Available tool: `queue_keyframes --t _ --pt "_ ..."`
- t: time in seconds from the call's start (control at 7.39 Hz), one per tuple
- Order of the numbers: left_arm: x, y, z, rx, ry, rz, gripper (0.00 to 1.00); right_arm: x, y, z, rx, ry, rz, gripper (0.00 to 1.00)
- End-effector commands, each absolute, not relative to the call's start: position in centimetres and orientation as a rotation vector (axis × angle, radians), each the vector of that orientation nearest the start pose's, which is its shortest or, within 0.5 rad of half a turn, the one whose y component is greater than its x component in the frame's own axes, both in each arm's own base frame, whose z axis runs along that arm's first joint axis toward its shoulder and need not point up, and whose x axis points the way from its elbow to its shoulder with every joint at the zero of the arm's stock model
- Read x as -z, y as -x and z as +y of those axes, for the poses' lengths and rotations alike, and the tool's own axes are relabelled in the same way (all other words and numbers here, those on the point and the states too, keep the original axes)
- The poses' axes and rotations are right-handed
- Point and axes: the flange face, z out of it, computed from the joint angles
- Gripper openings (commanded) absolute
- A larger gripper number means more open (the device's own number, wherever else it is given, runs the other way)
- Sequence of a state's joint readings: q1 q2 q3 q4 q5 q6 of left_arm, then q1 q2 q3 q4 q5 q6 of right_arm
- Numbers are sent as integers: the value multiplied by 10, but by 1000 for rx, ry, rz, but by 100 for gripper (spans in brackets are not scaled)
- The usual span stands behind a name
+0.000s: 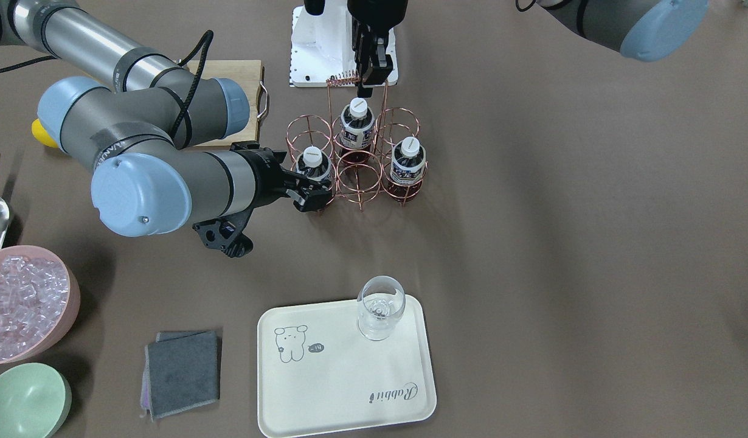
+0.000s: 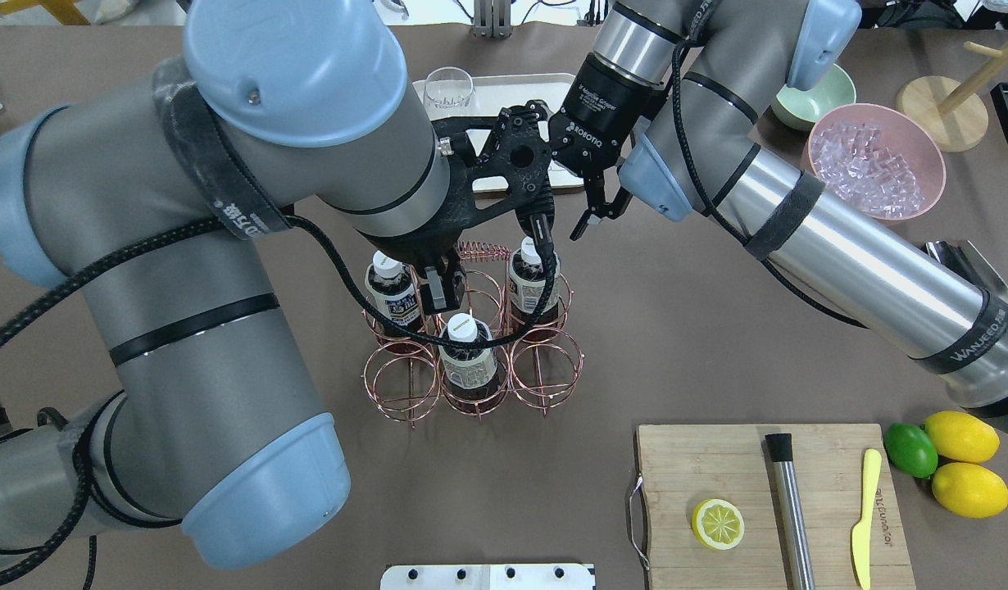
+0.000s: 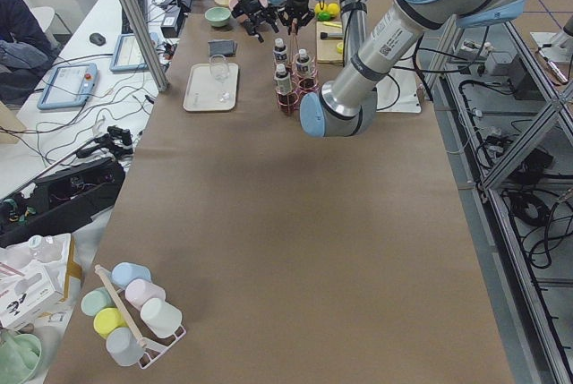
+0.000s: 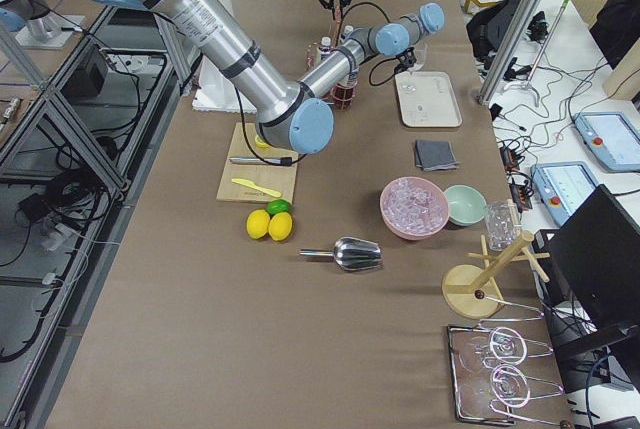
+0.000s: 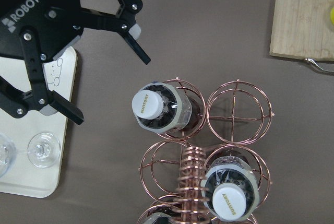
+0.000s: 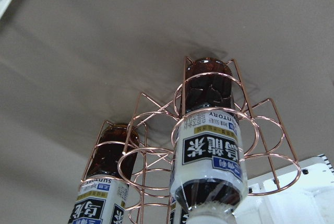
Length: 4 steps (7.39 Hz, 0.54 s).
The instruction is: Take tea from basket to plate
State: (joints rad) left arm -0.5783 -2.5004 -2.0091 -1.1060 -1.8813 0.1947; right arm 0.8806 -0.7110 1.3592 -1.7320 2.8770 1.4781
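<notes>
The basket [image 1: 357,177] stands mid-table with three tea bottles upright in its ring cells [image 1: 313,163] [image 1: 357,123] [image 1: 407,159]. My left gripper [image 1: 369,82] comes down from above and is shut on the basket's coiled wire handle [image 2: 481,248]. My right gripper [image 5: 107,85] is open, its fingers [image 1: 307,198] at about cap height, short of the nearest tea bottle [image 5: 156,109] on the plate's side, with nothing between them. That bottle is in the lower middle of the right wrist view [image 6: 209,156]. The plate [image 1: 343,389] lies at the table's operator side and carries a clear glass [image 1: 380,307].
A wooden cutting board [image 2: 717,459] holds a lemon slice [image 2: 718,524], a steel rod and a yellow knife; two lemons and a lime [image 2: 910,449] lie beside it. A pink bowl of ice [image 1: 21,301], a green bowl [image 1: 24,401], a grey cloth [image 1: 182,371] and a metal scoop are nearby.
</notes>
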Motion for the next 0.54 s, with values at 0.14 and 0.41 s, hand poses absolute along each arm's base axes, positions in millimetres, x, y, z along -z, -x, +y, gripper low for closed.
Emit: queue_keyframes --t 0.14,0.41 --pt "-13 -409 -389 -1233 -766 660 0 -180 462 -574 -330 966 -938 95" --pt "-13 -409 -389 -1233 -766 660 0 -180 466 -569 -343 984 -925 73"
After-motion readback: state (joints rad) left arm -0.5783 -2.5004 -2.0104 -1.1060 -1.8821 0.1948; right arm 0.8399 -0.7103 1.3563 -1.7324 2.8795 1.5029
